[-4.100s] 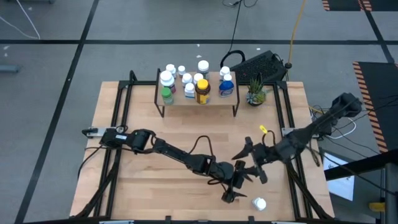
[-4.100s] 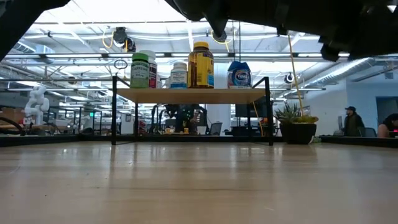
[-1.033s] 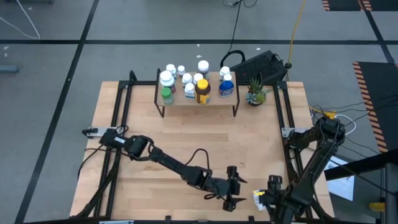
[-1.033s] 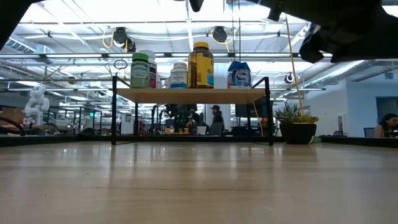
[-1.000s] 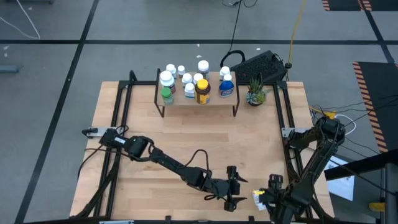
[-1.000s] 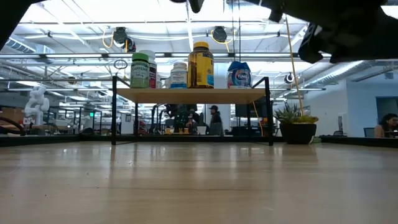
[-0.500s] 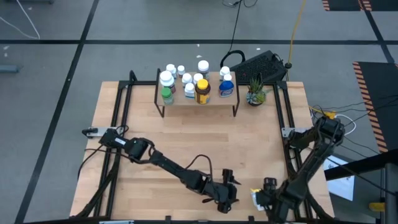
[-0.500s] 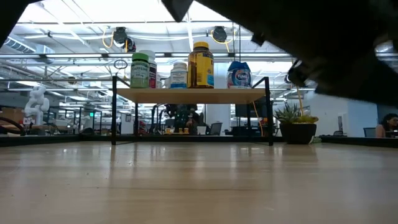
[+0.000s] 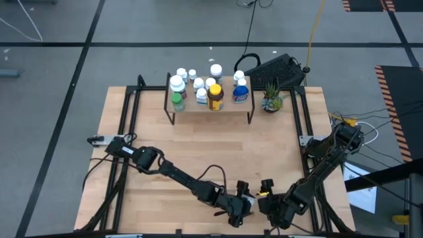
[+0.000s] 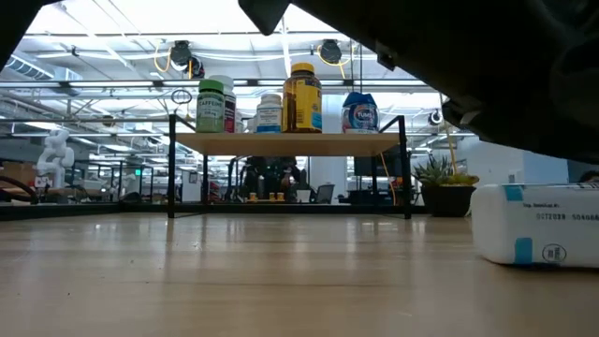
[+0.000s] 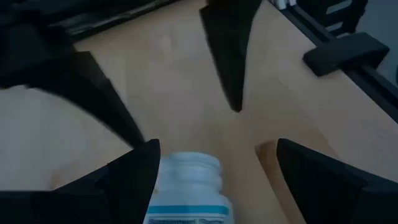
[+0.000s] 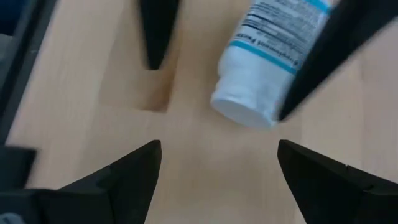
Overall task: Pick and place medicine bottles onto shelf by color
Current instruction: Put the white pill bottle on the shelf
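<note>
From overhead I get even, bright light on the table (image 9: 198,158), with only soft, short shadows under the arms. At table height the ceiling lights (image 10: 140,47) behind the shelf (image 10: 290,142) glare white, and dark arm shapes fill the upper right as blurred silhouettes. A lying white bottle (image 10: 533,223) looks soft at the right edge. Both wrist pictures are blurry up close; the dark wedge beyond the left pincer (image 11: 214,180) is perhaps a shadow.

Open tabletop (image 9: 218,152) before crowded shelf (image 9: 228,104)
</note>
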Controlling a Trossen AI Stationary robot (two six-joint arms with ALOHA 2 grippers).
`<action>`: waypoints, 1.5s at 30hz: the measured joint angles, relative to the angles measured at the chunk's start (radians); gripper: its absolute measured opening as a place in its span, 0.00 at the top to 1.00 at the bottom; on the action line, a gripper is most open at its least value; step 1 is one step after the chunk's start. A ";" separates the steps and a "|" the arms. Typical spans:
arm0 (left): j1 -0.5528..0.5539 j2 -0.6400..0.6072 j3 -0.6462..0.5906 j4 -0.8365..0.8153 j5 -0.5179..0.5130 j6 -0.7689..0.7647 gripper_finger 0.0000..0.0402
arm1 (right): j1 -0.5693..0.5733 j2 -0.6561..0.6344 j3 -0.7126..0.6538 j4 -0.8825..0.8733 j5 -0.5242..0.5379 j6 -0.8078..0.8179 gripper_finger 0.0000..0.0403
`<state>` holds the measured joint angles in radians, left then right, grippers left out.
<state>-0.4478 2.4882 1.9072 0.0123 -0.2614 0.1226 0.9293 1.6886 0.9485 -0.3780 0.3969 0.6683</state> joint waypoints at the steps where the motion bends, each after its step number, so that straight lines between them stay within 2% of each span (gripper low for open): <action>1: 0.001 0.000 0.000 -0.007 0.004 -0.001 0.19 | -0.001 0.000 0.000 0.000 0.001 0.003 0.22; 4: 0.004 -0.002 0.000 -0.060 -0.019 -0.012 0.19 | 0.004 0.000 0.000 0.000 -0.001 0.034 0.22; 8: 0.006 -0.037 0.000 -0.150 -0.118 -0.023 0.19 | 0.016 0.000 0.000 0.006 -0.004 0.089 0.22; 10: 0.006 -0.062 0.001 -0.185 -0.136 -0.041 0.19 | 0.017 0.000 0.000 0.013 -0.003 0.105 0.22; 15: 0.004 -0.096 0.002 -0.238 -0.123 -0.130 0.19 | 0.019 0.000 0.000 0.031 0.010 0.101 0.22; 21: 0.005 -0.101 0.002 -0.314 -0.013 -0.250 0.19 | 0.019 0.000 0.000 0.042 0.052 0.106 0.22; 31: 0.016 -0.101 0.002 -0.471 -0.058 -0.427 0.19 | 0.008 0.000 0.000 0.083 0.053 0.097 0.22; 34: 0.017 -0.101 0.002 -0.482 -0.059 -0.446 0.23 | 0.003 0.000 0.000 0.093 0.053 0.098 0.22; 41: 0.019 -0.101 0.002 -0.479 -0.063 -0.484 0.45 | 0.000 0.000 0.000 0.129 0.053 0.097 0.22; 45: 0.021 -0.101 0.002 -0.478 -0.062 -0.474 0.48 | 0.001 0.000 0.000 0.128 0.079 0.102 0.22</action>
<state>-0.4267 2.3870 1.9087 -0.4657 -0.3229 -0.3512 0.9298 1.6886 0.9485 -0.2504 0.4756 0.7701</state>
